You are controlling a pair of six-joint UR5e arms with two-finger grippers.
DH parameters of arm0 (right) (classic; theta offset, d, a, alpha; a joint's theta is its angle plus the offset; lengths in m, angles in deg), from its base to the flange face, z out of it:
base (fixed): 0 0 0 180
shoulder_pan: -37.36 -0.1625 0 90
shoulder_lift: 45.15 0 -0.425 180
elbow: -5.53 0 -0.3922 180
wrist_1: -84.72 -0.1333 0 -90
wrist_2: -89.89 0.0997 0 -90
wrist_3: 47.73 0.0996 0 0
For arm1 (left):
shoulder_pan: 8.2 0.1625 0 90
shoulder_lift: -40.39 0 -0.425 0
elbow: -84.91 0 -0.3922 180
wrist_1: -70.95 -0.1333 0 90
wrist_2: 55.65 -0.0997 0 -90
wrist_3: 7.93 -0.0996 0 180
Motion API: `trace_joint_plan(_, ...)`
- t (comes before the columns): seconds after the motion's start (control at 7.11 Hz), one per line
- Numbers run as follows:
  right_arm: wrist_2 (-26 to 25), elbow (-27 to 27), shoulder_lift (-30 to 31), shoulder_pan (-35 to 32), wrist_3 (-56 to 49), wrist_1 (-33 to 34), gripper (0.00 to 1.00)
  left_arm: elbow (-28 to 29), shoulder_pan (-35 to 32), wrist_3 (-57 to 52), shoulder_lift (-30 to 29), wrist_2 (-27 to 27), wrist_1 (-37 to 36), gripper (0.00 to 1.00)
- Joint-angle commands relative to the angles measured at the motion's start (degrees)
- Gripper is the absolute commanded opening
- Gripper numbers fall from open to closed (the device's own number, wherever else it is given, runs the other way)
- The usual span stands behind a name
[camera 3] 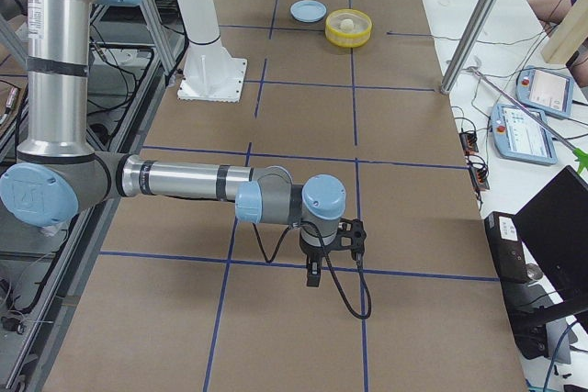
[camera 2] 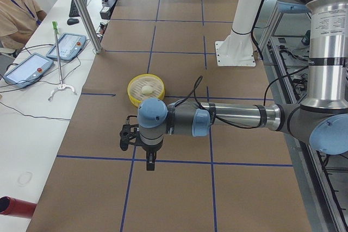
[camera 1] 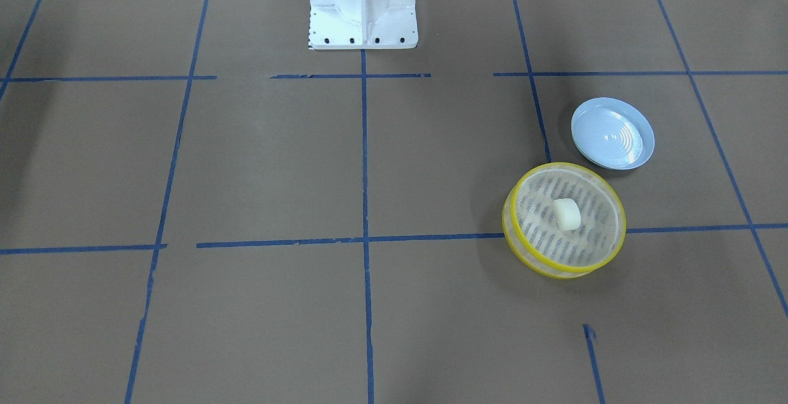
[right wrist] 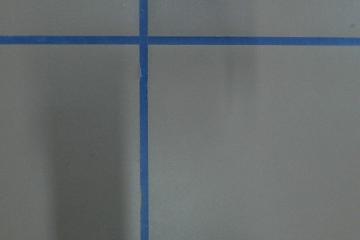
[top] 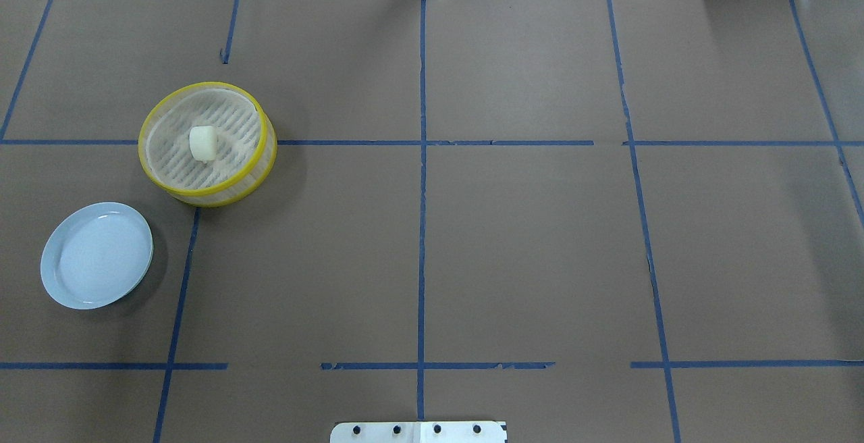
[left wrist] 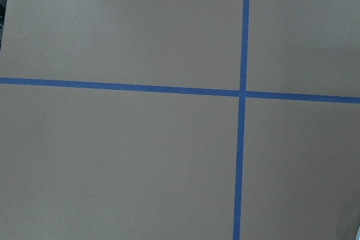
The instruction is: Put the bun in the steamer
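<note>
The cream-white bun (camera 1: 567, 214) lies inside the steamer (camera 1: 514, 231), near the middle of its slotted base. Both also show in the overhead view: the bun (top: 202, 142) and the yellow-rimmed steamer (top: 209, 197) sit on the table's left half. My left gripper (camera 2: 126, 137) shows only in the exterior left view, over bare paper short of the steamer (camera 2: 136, 95). My right gripper (camera 3: 354, 236) shows only in the exterior right view, far from the steamer (camera 3: 349, 38). I cannot tell whether either is open or shut. Both wrist views show only paper and tape.
A pale blue ridged plate (camera 1: 612, 133) sits empty beside the steamer, nearer the robot; it also shows in the overhead view (top: 96, 255). The white robot pedestal (camera 1: 363, 7) stands at the table's near-robot edge. Blue tape lines grid the brown paper. An operator and pendants are beside the table.
</note>
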Motion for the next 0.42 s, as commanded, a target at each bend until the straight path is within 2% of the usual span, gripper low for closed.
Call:
trace_joint_plan(0.0,0.00,0.00,0.00,0.00,0.00,0.00,1.00,-0.37,0.96,-0.08,-0.28,0.10,-0.66,1.00)
trace_joint_plan(0.28,0.00,0.00,0.00,0.00,0.00,0.00,1.00,-0.12,0.96,-7.07,-2.38,0.10,-7.91,1.00)
